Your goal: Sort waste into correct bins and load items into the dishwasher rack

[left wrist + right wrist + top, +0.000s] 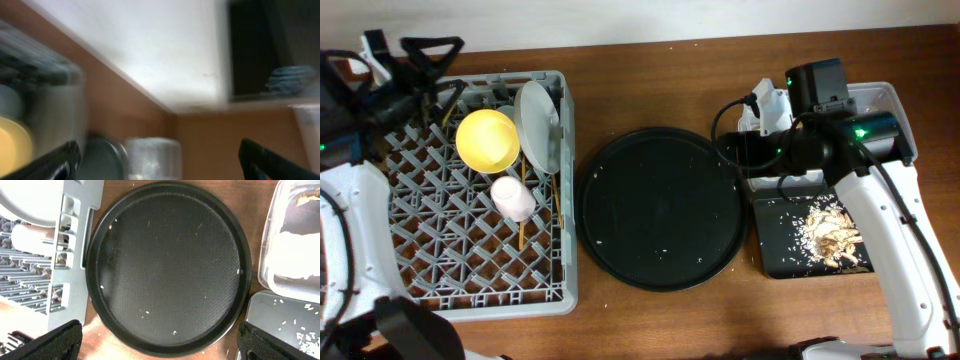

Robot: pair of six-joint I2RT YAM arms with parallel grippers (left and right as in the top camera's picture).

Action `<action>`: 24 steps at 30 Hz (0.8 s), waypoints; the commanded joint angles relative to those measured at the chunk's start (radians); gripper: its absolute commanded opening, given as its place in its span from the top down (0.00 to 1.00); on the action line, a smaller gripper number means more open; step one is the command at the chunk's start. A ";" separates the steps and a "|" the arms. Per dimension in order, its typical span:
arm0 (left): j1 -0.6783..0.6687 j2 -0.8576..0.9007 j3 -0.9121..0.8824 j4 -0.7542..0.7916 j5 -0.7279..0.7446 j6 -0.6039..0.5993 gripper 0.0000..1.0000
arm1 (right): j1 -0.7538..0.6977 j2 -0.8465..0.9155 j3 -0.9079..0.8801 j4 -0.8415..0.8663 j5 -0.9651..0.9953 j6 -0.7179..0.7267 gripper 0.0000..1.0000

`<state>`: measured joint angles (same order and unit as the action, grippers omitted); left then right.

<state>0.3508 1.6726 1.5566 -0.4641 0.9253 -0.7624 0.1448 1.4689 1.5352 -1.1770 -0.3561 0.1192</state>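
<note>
The grey dishwasher rack (470, 290) stands at the left and holds the yellow bowl (487, 139), the pale plate (536, 122) on edge, the pink cup (512, 197) and the chopsticks (521, 232). The blue cup is not in view. The clear tub (885, 100) at the right holds the white napkin (295, 255) and a brown-gold wrapper (306, 200). The black rectangular tray (775, 255) holds beige food scraps (832, 230). My left gripper (405, 55) is open and empty above the rack's far left corner. My right gripper (160, 345) is open and empty above the round tray's right edge.
A large round black tray (660, 207) with a few crumbs lies between the rack and the bins. The left wrist view is blurred and shows the wall, the bowl (10, 145) and the round tray (102, 160). Bare brown tabletop (650, 75) lies behind the round tray.
</note>
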 commanded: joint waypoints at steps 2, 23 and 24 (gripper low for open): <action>-0.088 -0.023 0.010 -0.288 -0.580 0.536 0.01 | -0.001 -0.008 0.004 -0.001 0.002 -0.010 0.01; -0.121 -0.409 -0.097 -0.360 -1.042 0.585 0.98 | -0.001 -0.008 0.004 0.000 0.002 -0.010 0.01; -0.121 -0.422 -0.097 -0.375 -0.832 0.606 0.52 | -0.001 -0.008 0.004 -0.001 0.002 -0.010 0.01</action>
<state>0.2298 1.2892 1.4582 -0.8089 -0.0902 -0.1894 0.1448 1.4689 1.5352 -1.1770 -0.3561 0.1184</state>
